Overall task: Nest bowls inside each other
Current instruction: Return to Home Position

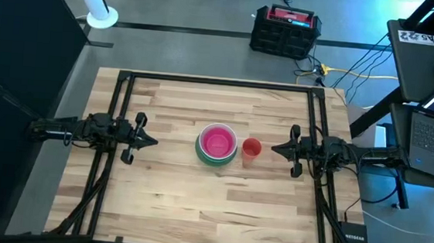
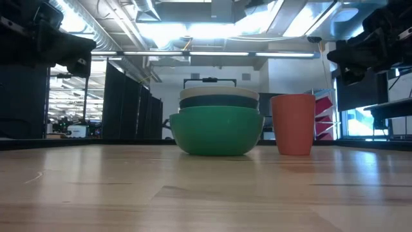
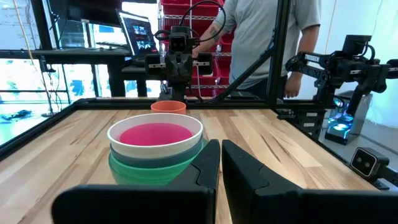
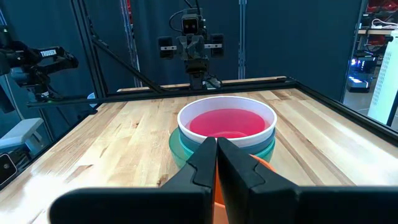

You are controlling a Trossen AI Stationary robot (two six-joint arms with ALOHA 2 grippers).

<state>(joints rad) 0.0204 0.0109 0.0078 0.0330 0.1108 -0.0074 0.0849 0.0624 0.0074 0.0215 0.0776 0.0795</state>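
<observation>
The bowls stand as one nested stack (image 1: 217,143) at the table's middle. A pink bowl (image 3: 155,132) sits innermost in a white bowl (image 3: 138,147). Below the white one comes a dark teal bowl (image 2: 219,102), and the outermost bright green bowl (image 2: 217,131) rests by its base on the wood. My left gripper (image 1: 153,141) is shut, level, left of the stack and apart from it; its fingers (image 3: 208,163) point at the stack. My right gripper (image 1: 274,149) is shut, level, right of the stack, pointing at it across the cup.
A small red-orange cup (image 1: 251,149) stands upright just right of the stack, between it and my right gripper. A black frame (image 1: 220,83) runs along the table's far edge and sides. A person (image 3: 267,37) stands beyond the right arm. Bare wood lies toward the near edge (image 1: 210,214).
</observation>
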